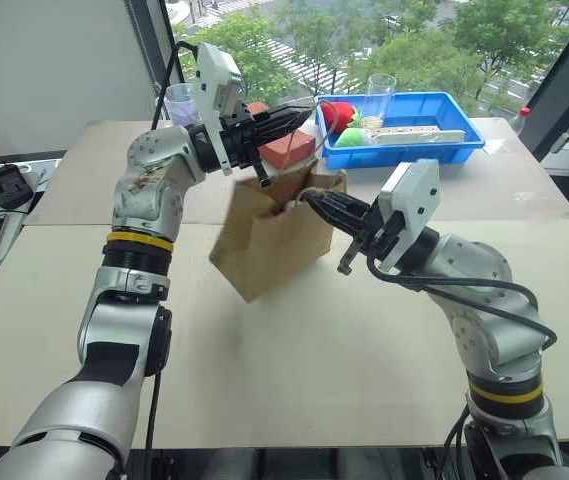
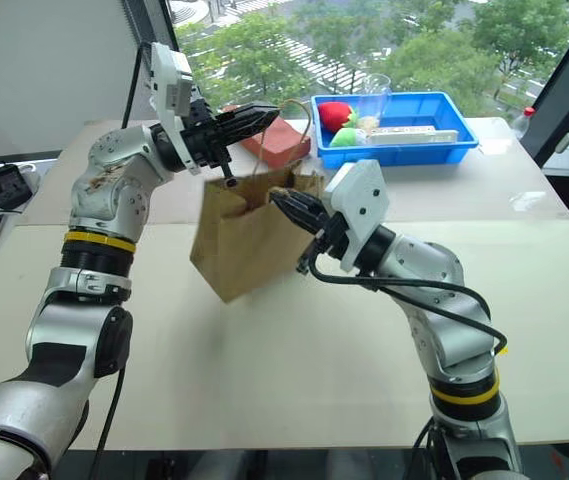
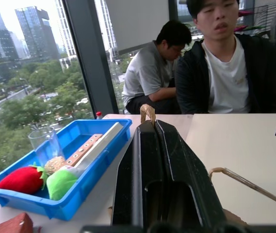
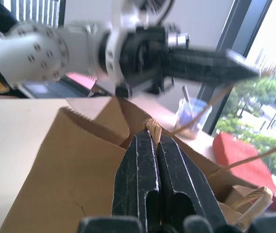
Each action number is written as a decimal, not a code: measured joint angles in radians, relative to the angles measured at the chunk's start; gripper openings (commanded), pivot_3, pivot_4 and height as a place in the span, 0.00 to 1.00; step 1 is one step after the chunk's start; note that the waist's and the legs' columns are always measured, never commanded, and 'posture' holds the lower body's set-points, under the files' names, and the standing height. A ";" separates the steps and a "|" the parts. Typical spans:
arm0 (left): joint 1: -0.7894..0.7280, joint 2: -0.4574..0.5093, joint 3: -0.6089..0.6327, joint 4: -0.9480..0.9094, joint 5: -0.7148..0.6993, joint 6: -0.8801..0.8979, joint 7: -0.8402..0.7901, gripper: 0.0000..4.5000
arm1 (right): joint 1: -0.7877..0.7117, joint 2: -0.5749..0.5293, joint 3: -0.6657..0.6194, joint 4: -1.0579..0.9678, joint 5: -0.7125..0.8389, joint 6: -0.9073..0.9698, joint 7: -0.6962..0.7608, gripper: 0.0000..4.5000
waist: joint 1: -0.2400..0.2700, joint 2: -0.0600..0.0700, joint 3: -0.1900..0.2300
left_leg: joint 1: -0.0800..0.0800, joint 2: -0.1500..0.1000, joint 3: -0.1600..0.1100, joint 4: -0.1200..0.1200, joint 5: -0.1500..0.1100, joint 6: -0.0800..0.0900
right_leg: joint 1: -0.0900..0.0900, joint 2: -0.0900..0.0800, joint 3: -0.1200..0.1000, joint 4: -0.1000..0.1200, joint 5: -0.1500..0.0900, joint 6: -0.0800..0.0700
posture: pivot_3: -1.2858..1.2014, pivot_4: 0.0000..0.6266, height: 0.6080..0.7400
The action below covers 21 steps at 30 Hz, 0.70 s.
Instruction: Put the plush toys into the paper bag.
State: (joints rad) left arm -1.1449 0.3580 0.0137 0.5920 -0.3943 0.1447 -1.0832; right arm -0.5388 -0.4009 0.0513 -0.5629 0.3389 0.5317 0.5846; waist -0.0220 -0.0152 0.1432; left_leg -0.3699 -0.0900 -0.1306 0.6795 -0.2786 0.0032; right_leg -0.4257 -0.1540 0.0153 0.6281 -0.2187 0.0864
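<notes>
Both grippers were clamped on the paper bag (image 1: pixel 269 240) handles: left gripper (image 1: pixel 299 117) pinched one loop, right gripper (image 1: pixel 311 200) pinched the other. Bag hung tilted above the table (image 1: pixel 294 360), near the blue tray (image 1: pixel 409 145). Plush toys could be seen in the tray.

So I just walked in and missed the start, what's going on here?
The robot is holding the paper bag up off the table by its two loop handles. The left gripper is shut on one handle and the right gripper on the other. Behind it sit a red block and a blue tray of soft things. Plush toys can be made out in the tray.
</notes>
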 measured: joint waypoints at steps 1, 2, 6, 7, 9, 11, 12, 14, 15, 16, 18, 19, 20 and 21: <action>-0.002 -0.001 0.000 0.014 0.004 -0.007 -0.010 0.00 | -0.004 0.002 0.000 -0.002 0.007 0.008 -0.005 0.01 | -0.001 0.000 0.000 | 0.000 0.000 0.000 0.000 0.000 0.000 | 0.000 0.000 0.000 0.000 0.000 0.000 | 0.52 0.24 1.00; -0.002 0.000 -0.001 0.022 0.009 -0.010 -0.022 0.00 | -0.005 0.009 0.000 -0.002 0.023 0.029 -0.012 0.01 | -0.002 0.000 0.000 | 0.000 0.000 0.000 0.000 0.000 0.000 | 0.000 0.000 0.000 0.000 0.000 0.000 | 0.52 0.24 1.00; 0.031 0.023 -0.022 0.015 0.047 -0.016 -0.065 0.00 | -0.009 0.041 0.065 0.027 0.053 0.112 -0.018 0.01 | -0.012 0.000 0.000 | 0.000 0.000 0.000 0.000 0.000 0.000 | 0.000 0.000 0.000 0.001 0.000 0.000 | 0.52 0.24 1.00; 0.050 0.030 -0.025 0.008 0.053 -0.014 -0.069 0.00 | -0.009 0.048 0.080 0.042 0.057 0.121 -0.018 0.01 | -0.016 0.000 0.000 | 0.000 0.000 0.000 0.000 0.000 0.000 | 0.000 0.000 0.000 0.002 0.000 0.000 | 0.52 0.24 1.00; 0.098 0.047 -0.025 -0.033 0.051 0.012 -0.071 0.00 | -0.016 0.054 0.106 0.088 0.051 0.123 -0.018 0.01 | -0.021 0.000 0.000 | 0.000 0.000 -0.001 0.001 0.000 0.000 | 0.000 0.000 0.000 0.002 0.000 0.000 | 0.52 0.24 1.00; 0.129 0.066 -0.024 -0.088 0.039 0.055 -0.076 0.00 | -0.028 0.055 0.122 0.132 0.035 0.123 -0.017 0.01 | -0.022 0.000 0.000 | 0.000 0.000 -0.001 0.001 0.000 0.000 | -0.001 0.000 0.000 0.002 0.000 0.000 | 0.52 0.24 1.00; 0.146 0.083 -0.022 -0.134 0.033 0.085 -0.078 0.00 | -0.033 0.055 0.128 0.149 0.032 0.122 -0.017 0.01 | -0.022 0.000 0.000 | 0.000 0.000 -0.001 0.000 0.000 0.000 | -0.001 0.000 0.000 0.002 0.000 0.000 | 0.52 0.24 1.00; 0.176 0.113 -0.016 -0.226 0.008 0.142 -0.087 0.00 | -0.039 0.054 0.133 0.173 0.025 0.120 -0.015 0.01 | -0.023 0.000 0.000 | 0.000 0.000 -0.001 0.000 0.000 0.000 | -0.002 0.000 0.000 0.002 0.000 0.000 | 0.52 0.24 1.00; 0.195 0.128 -0.014 -0.271 -0.003 0.169 -0.090 0.00 | -0.042 0.052 0.135 0.185 0.019 0.117 -0.012 0.01 | -0.023 0.000 0.000 | 0.000 0.000 -0.001 -0.001 0.000 0.000 | -0.002 0.000 0.000 0.002 0.000 0.000 | 0.52 0.24 1.00; 0.211 0.137 -0.013 -0.303 -0.007 0.190 -0.093 0.00 | -0.045 0.050 0.136 0.197 0.014 0.113 -0.008 0.01 | -0.022 0.000 0.000 | 0.000 0.000 -0.001 0.000 0.000 0.000 | -0.002 0.000 0.000 0.002 0.000 0.000 | 0.52 0.24 1.00; 0.241 0.154 -0.013 -0.339 -0.007 0.216 -0.090 0.00 | -0.058 0.047 0.143 0.226 -0.007 0.103 0.000 0.01 | -0.022 0.000 0.000 | 0.000 0.000 -0.001 0.000 0.000 0.000 | -0.002 0.000 0.000 0.002 0.000 0.000 | 0.52 0.24 1.00; 0.249 0.156 -0.013 -0.346 -0.007 0.226 -0.089 0.00 | -0.064 0.044 0.144 0.235 -0.013 0.100 0.002 0.01 | -0.022 0.000 0.000 | 0.000 0.000 -0.001 0.000 0.000 0.000 | -0.002 0.000 0.001 0.002 0.000 0.000 | 0.52 0.24 1.00; 0.266 0.162 -0.012 -0.365 -0.009 0.245 -0.084 0.00 | -0.075 0.042 0.148 0.249 -0.026 0.089 0.005 0.01 | -0.022 0.000 0.000 | 0.000 0.000 -0.001 0.000 0.000 0.000 | -0.001 0.000 0.001 0.002 0.000 0.000 | 0.52 0.24 1.00; 0.274 0.164 -0.012 -0.376 -0.013 0.255 -0.084 0.00 | -0.078 0.041 0.150 0.254 -0.034 0.084 0.005 0.01 | -0.021 0.000 0.000 | 0.000 0.000 -0.001 0.000 0.000 0.000 | -0.001 0.000 0.001 0.002 0.000 0.000 | 0.52 0.24 1.00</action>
State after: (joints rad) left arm -0.8708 0.5217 0.0016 0.2160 -0.4076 0.3996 -1.1667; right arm -0.6170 -0.3597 0.2012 -0.3088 0.3050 0.6161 0.5899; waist -0.0434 -0.0151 0.1432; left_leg -0.3698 -0.0898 -0.1315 0.6798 -0.2784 0.0029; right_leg -0.4271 -0.1540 0.0159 0.6305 -0.2187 0.0863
